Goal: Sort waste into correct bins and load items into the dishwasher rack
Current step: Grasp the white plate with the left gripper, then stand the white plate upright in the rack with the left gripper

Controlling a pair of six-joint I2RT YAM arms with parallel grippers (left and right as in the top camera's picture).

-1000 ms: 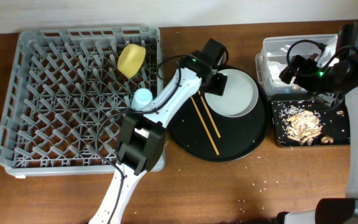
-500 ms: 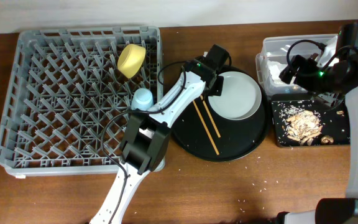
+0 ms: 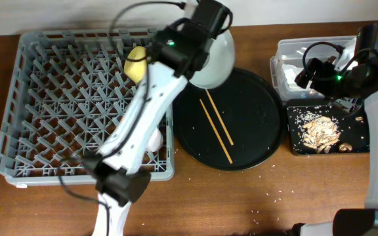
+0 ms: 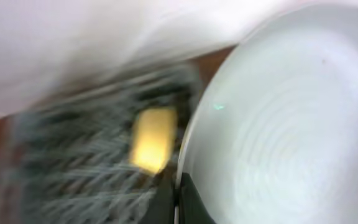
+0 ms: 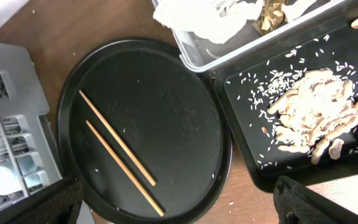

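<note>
My left gripper (image 4: 178,202) is shut on the rim of the pale grey plate (image 3: 216,58) (image 4: 284,124) and holds it on edge in the air, over the gap between the dishwasher rack (image 3: 64,98) and the round black tray (image 3: 241,98). The yellow bowl (image 3: 136,63) (image 4: 153,140) stands in the rack just left of the plate. Two chopsticks (image 3: 216,128) (image 5: 120,152) lie on the round tray. My right gripper (image 3: 310,71) (image 5: 179,211) hangs open and empty above the bins. A light-blue cup (image 5: 6,179) shows in the rack.
The clear tub (image 3: 293,47) holds a crumpled white napkin (image 5: 210,18). The black rectangular tray (image 3: 297,144) (image 5: 253,93) holds brown scraps and rice (image 5: 312,118). Rice grains lie scattered on the wooden table (image 3: 274,196). My left arm (image 3: 143,124) stretches across the rack's right side.
My left gripper closed on the plate's rim, lifted it off the round tray and swung it up and back toward the rack's far right corner. The right arm stayed still.
</note>
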